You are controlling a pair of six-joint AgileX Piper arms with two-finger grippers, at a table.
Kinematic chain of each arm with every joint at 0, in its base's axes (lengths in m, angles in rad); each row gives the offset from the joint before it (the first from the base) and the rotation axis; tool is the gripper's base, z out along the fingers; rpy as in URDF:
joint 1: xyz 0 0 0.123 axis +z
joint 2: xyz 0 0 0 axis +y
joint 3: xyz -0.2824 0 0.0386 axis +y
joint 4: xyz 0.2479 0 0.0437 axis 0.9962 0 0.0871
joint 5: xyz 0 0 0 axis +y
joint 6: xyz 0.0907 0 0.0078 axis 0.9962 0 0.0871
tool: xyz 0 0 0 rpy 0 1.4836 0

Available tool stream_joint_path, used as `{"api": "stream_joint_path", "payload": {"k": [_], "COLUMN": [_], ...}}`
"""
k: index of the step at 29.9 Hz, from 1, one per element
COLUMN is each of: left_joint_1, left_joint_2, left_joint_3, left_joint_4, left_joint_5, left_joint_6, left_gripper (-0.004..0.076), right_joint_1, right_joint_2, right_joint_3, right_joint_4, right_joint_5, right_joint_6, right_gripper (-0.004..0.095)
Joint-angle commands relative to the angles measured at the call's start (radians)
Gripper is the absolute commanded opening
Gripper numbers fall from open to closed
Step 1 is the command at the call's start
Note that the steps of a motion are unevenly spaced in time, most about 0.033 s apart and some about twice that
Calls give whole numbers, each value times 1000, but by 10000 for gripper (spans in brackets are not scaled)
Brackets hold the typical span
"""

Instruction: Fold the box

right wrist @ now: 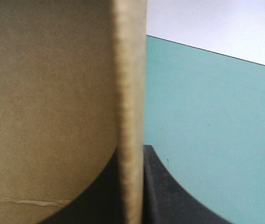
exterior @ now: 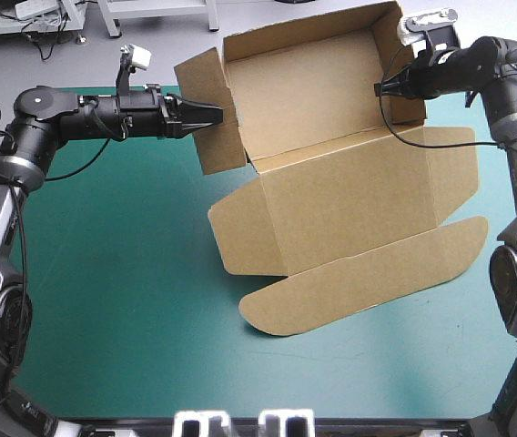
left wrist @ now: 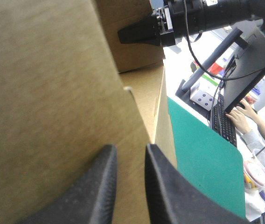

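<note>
The brown box (exterior: 349, 200) lies partly formed at the table's far right. Its back section stands up as an open trough, while the base panel and the rounded front flap (exterior: 368, 282) lie flat. My left gripper (exterior: 219, 116) is partly open around the raised left side flap (exterior: 208, 109). In the left wrist view the board (left wrist: 44, 93) fills the space ahead of my left gripper (left wrist: 130, 156). My right gripper (exterior: 379, 89) is shut on the raised right wall, and the board edge (right wrist: 130, 93) runs between its fingers (right wrist: 160, 186). It also shows in the left wrist view as the far gripper (left wrist: 123, 35).
The teal-green cover (exterior: 122, 291) stretches to the left of the box and in front of it. The raised back wall (exterior: 304, 41) stands close to the table's far edge. A flat side flap (exterior: 450, 173) reaches toward the right edge under my right arm.
</note>
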Motion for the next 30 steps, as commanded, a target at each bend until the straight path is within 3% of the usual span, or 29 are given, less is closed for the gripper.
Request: {"api": "stream_joint_path", "payload": {"k": [1, 16, 24, 30], "left_joint_1": [-3, -3, -2, 0], "left_joint_2": [-53, -53, -83, -123], "left_joint_3": [-31, -42, -44, -44], "left_joint_4": [-85, -66, -14, 278], "left_joint_5": [-2, -29, -385, -593], "left_joint_6": [-8, 16, 74, -10], "left_gripper": [162, 162, 162, 162], "right_joint_1": [19, 19, 16, 16], "right_joint_2": [-57, -57, -57, -57], "right_joint_3": [-32, -32, -32, -32], "right_joint_4": [75, 73, -24, -24], "right_joint_5": [-64, -66, -29, -29], "right_joint_6": [0, -12, 24, 25], "right_gripper": [-18, -18, -18, -18]}}
